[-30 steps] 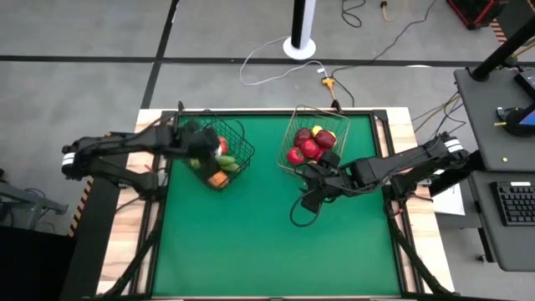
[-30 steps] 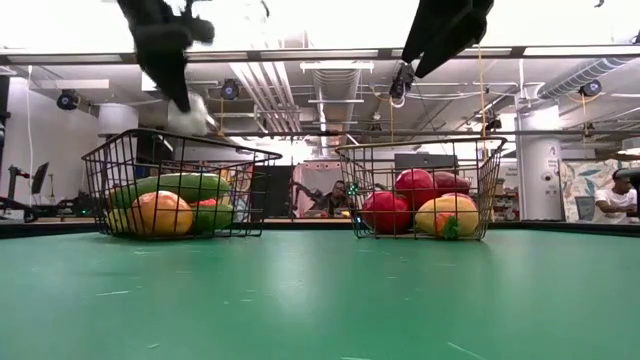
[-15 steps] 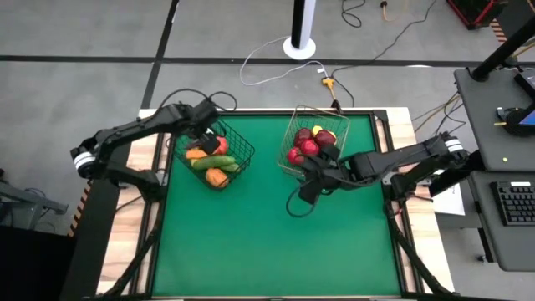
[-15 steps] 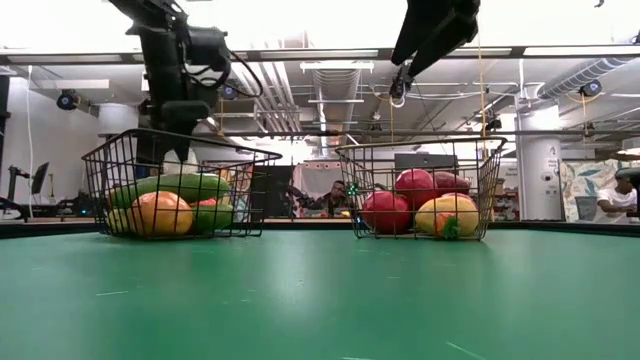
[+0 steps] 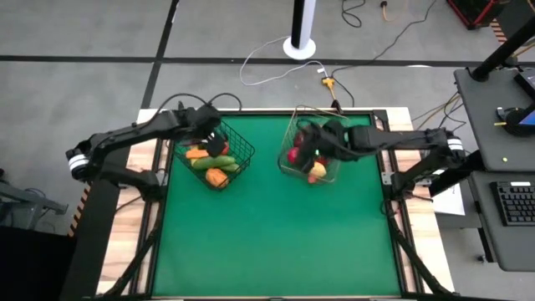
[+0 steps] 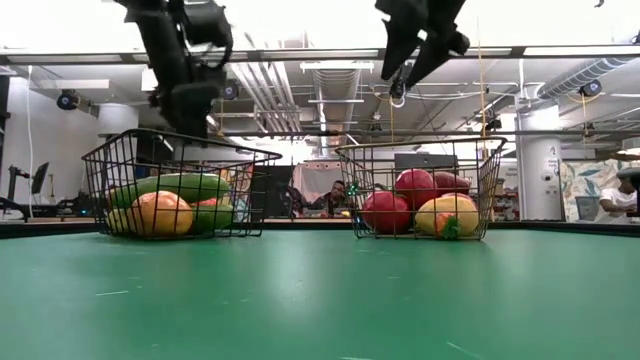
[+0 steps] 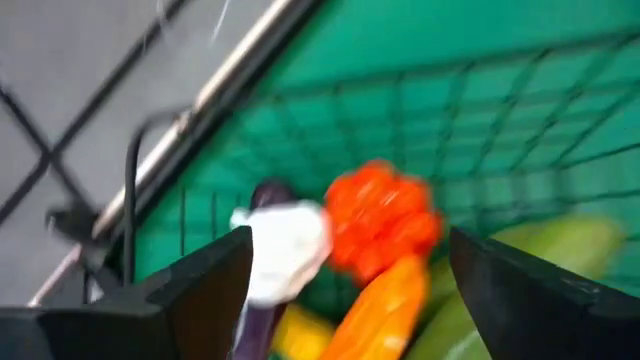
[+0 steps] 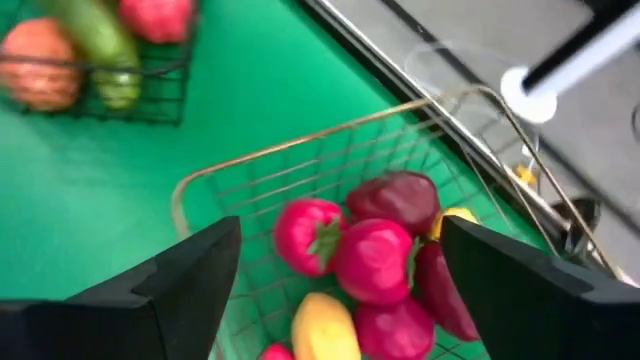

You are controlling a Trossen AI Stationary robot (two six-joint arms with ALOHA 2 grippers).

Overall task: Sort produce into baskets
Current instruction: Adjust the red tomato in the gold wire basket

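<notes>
Produce fills 2 baskets, cucumber lying level; left gripper and right gripper hover above, fingers spread.

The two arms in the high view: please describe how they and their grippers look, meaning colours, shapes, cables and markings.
Both arms are dark, slim and jointed. A pale band rings the left arm near its base and the right arm likewise. Black cable loops along the left arm. The left gripper and right gripper each have two broad, flat, dark fingers.

Grey floor, ceiling pipes, black keyboard
</notes>
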